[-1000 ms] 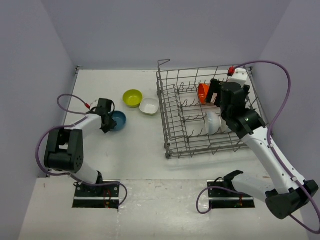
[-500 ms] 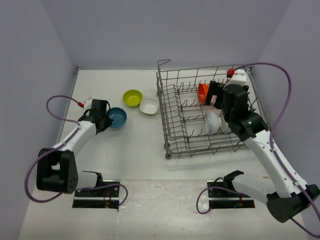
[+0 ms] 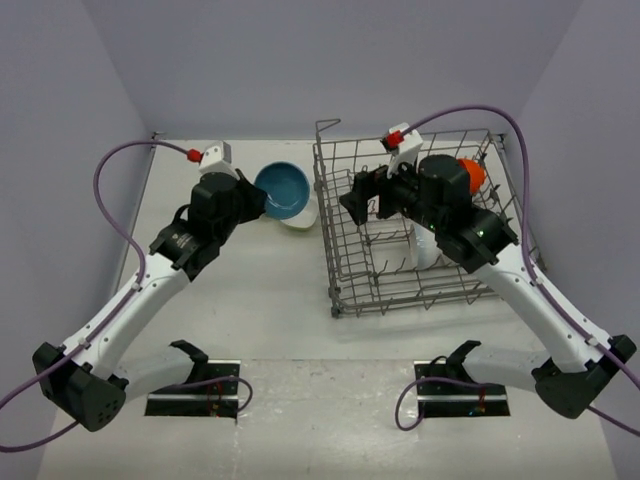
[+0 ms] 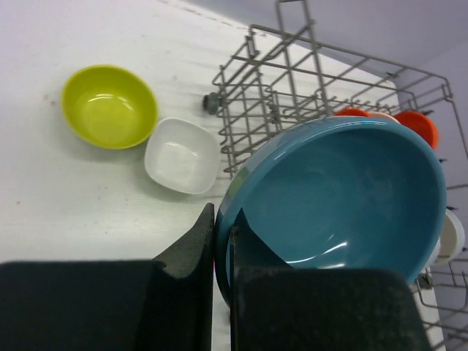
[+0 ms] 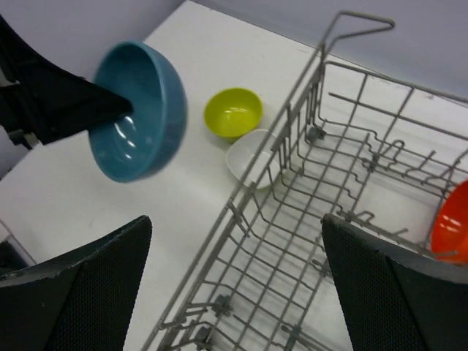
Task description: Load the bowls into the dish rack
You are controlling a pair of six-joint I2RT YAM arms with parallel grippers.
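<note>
Grey wire, the dish rack (image 3: 345,285) fills the right half of the desk (image 3: 250,300), and the coming move depends on its left wall. The blue bowl (image 3: 283,190) hangs in the air just left of that wall, tilted with its hollow partly toward the rack. The left gripper (image 3: 250,200) is clamped on the bowl's left rim, so the rack lies to its right. The right gripper (image 5: 234,219) sits over the rack's left part, its fingers wide apart and empty, facing the bowl. The right arm looks nearer for the drop. An orange bowl (image 3: 470,172) and a white round bowl (image 3: 428,245) stand in the rack. The yellow-green bowl (image 4: 108,106) and white squarish bowl (image 4: 181,155) wait on the desk.

Half a second ago the blue bowl sat low at the left, and the right gripper was far right beside the orange bowl.
</note>
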